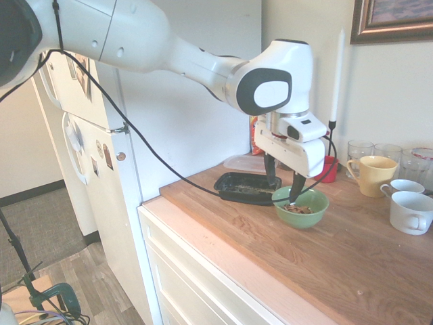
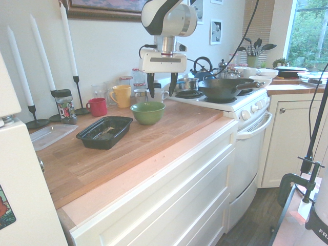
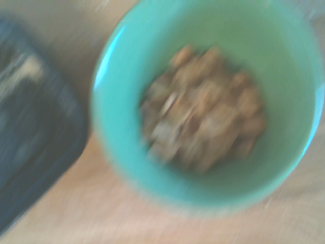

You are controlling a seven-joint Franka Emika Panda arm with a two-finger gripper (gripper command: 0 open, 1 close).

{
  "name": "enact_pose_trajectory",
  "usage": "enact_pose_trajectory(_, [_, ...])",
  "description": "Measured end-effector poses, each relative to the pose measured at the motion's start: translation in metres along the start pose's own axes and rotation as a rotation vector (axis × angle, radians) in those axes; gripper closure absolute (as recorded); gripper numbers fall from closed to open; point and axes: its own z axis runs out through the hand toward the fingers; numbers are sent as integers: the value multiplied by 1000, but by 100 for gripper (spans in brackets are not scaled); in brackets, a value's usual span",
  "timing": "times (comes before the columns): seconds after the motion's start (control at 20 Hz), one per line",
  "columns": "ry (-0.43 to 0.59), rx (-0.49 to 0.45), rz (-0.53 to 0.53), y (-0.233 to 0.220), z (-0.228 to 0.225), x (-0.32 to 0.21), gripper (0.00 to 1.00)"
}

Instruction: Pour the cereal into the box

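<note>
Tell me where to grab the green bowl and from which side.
Grip the green bowl by its rim, coming straight down from above with one finger inside the wall and one outside. It stands upright, its thin rim open to the top, and the cereal sits low in the middle. The gripper already hangs there, jaws open.

Sunlit kitchen; wooden countertop [image 2: 154, 133]; white fridge [image 1: 95, 156]; white stove [image 2: 241, 105]

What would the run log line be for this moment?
gripper: open, above green bowl | cereal: in bowl | black tray: beside bowl | pour: not done
</note>
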Motion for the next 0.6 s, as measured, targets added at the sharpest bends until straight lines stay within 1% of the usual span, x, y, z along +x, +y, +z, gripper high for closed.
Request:
enact_pose_trajectory(0.1, [-12,7,24,-1,7,22,0])
enact_pose_trajectory(0.3, [-29,-2,39,0,35,54,0])
enact_pose_trajectory(0.6, [-52,-11,62,-4,73,80,0])
